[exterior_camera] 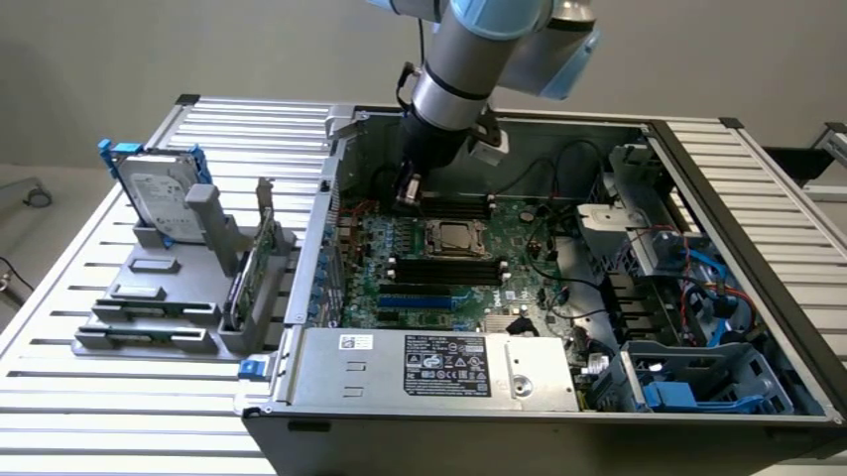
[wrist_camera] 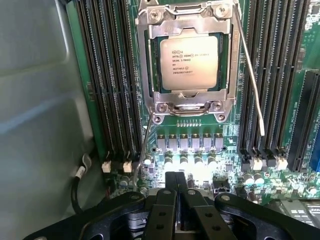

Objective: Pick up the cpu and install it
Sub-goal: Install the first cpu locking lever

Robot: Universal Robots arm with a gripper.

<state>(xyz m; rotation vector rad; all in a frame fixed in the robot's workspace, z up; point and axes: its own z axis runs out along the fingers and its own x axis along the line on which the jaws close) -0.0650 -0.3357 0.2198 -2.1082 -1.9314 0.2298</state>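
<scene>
1. The cpu (wrist_camera: 189, 62) is a small, flat, square chip with a silver-grey metal top. Several lines of dark print run across that top.
2. It lies flat and face up, seated in its socket on the green motherboard (wrist_camera: 227, 145).
3. A bright metal frame (wrist_camera: 150, 65) surrounds it, and the frame's inner edges overlap the chip's borders.
4. Its sides run square with the frame, with no tilt to be seen.
5. It sits between two banks of long black memory slots (wrist_camera: 107, 100), near the middle of the board.
</scene>
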